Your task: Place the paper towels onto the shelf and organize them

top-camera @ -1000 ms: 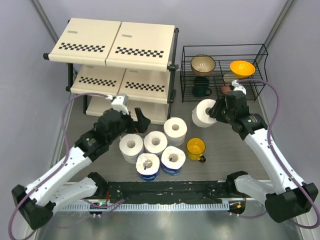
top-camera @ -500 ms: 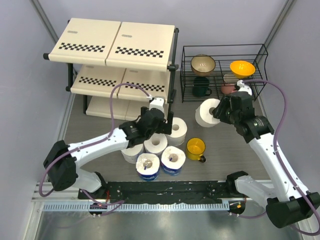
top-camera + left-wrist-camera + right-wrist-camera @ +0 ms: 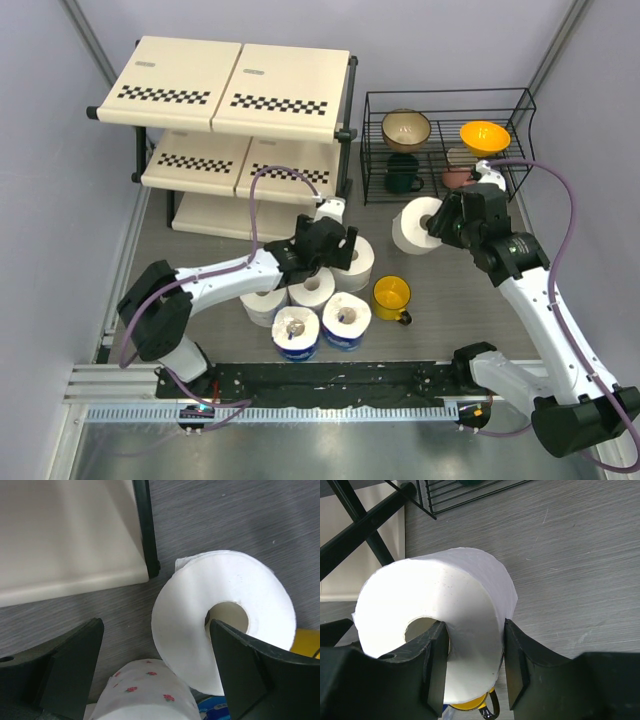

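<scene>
Bare tabletop right of the yellow mug, and a narrow lane between the shelf post and the black wire rack. Bent in from the left, left pincer spread wide above a bare white roll at the back of five clustered paper towels, near the shelf's bottom corner; stretched forward on the right, right pincer clenched through the core wall of the sixth roll, held in front of the wire rack. Crowded by a flower-dotted roll just below the left fingers and the mug beside the cluster.
</scene>
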